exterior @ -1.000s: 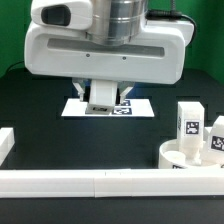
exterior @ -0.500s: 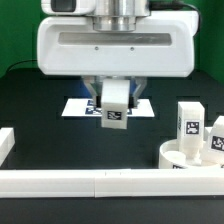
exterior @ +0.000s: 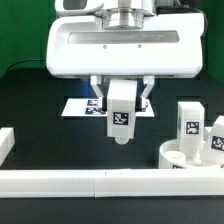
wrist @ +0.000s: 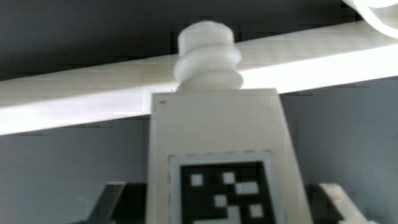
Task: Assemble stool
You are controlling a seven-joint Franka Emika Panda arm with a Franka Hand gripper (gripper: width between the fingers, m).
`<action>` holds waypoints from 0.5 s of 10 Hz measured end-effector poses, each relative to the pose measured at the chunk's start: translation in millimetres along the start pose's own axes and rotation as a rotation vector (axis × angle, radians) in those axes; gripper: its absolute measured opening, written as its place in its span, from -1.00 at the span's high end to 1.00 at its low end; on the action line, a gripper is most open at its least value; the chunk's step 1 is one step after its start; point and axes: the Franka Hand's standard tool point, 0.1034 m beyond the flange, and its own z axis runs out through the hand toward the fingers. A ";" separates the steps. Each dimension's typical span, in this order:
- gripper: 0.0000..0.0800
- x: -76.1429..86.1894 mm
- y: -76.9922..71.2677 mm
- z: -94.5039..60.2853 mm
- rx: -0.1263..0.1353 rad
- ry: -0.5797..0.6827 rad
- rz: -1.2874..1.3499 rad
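Observation:
My gripper (exterior: 122,100) is shut on a white stool leg (exterior: 121,117) and holds it above the black table, tag facing the camera and rounded peg end down. In the wrist view the leg (wrist: 217,130) fills the middle, clamped between the two dark fingers (wrist: 118,200), with its peg end pointing away. The round seat (exterior: 176,156) lies at the exterior view's lower right. Two more tagged legs (exterior: 188,122) (exterior: 216,135) stand upright in it. The held leg is to the left of the seat and apart from it.
The marker board (exterior: 78,106) lies behind the held leg. A long white rail block (exterior: 80,182) runs along the front, and it also crosses the wrist view (wrist: 89,95). A short rail piece (exterior: 5,143) stands at the exterior view's left edge.
The gripper has carried the leg toward the exterior view's right and nearer the camera. The leg now hangs lower in the picture, off the marker board.

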 end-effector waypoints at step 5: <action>0.17 -8.8 -48.7 1.7 0.034 0.049 0.003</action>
